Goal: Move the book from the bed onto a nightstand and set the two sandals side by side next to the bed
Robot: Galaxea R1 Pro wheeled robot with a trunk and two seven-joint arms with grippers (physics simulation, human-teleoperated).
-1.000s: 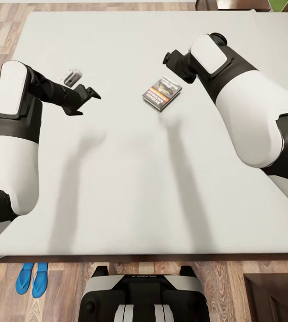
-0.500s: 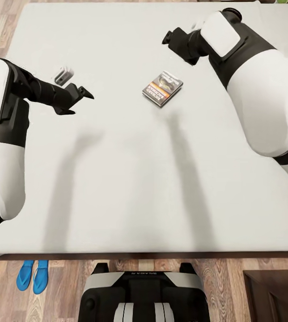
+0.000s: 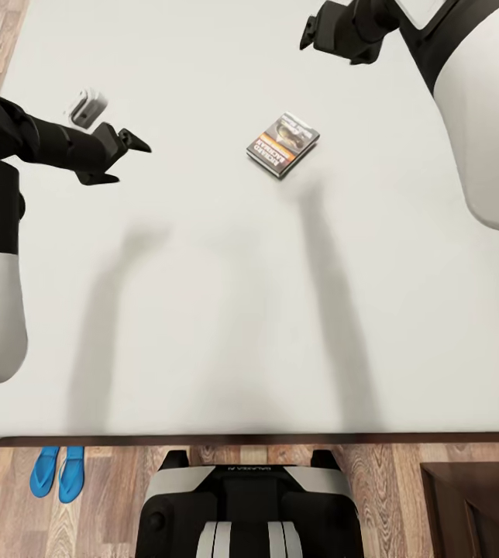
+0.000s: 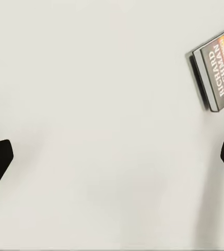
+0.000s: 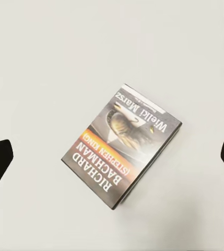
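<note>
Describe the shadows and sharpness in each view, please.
Head view: two long soft arm shadows fall across the white mattress. Right wrist view: the book is sharp, its title readable, casting a thin shadow. Left wrist view: even light, no glare.

Book (image 3: 283, 144): thick volume, dark grey cover with pale picture, orange band and white lettering, lying flat and cover-up on the bed (image 3: 226, 294), turned askew to its edges. Bed: plain white mattress top with dark brown frame. Sandals (image 3: 57, 472): bright blue pair, side by side on the wooden floor (image 3: 397, 488) beside the bed's near edge.
</note>
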